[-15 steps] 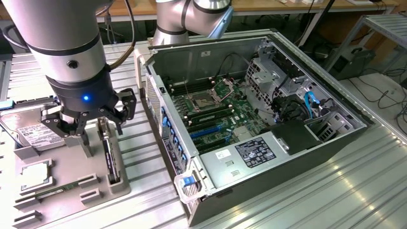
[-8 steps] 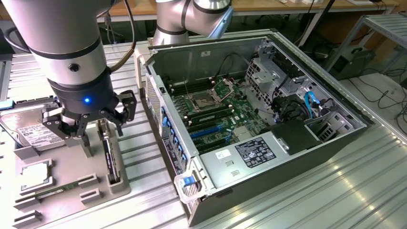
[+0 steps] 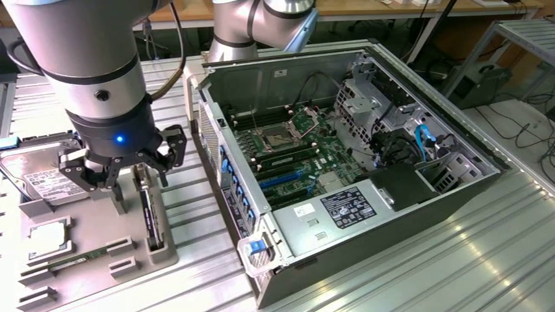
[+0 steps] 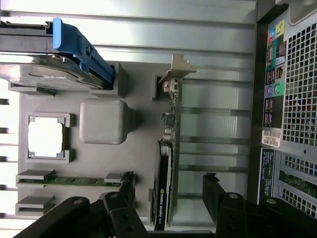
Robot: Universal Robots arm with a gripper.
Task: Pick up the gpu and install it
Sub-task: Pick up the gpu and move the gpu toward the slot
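Above the grey parts tray [image 4: 141, 153], the gripper [image 4: 169, 191] hangs wide astride the upright gpu [image 3: 152, 214], where a centred, square squeeze looks wisest.

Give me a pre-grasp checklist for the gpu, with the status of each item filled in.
1. Gripper open: ok, its fingers are spread wide.
2. The gpu centred in the gap: ok, in the wrist view the card's edge runs between the fingers.
3. Fingers clear of the card: ok, there is a gap on both sides.
4. Card upright in the gray holder: ok, it stands on edge in its slot.
5. Computer case open: ok, with the blue slots exposed.
6. Target slot free of cables: cannot tell.
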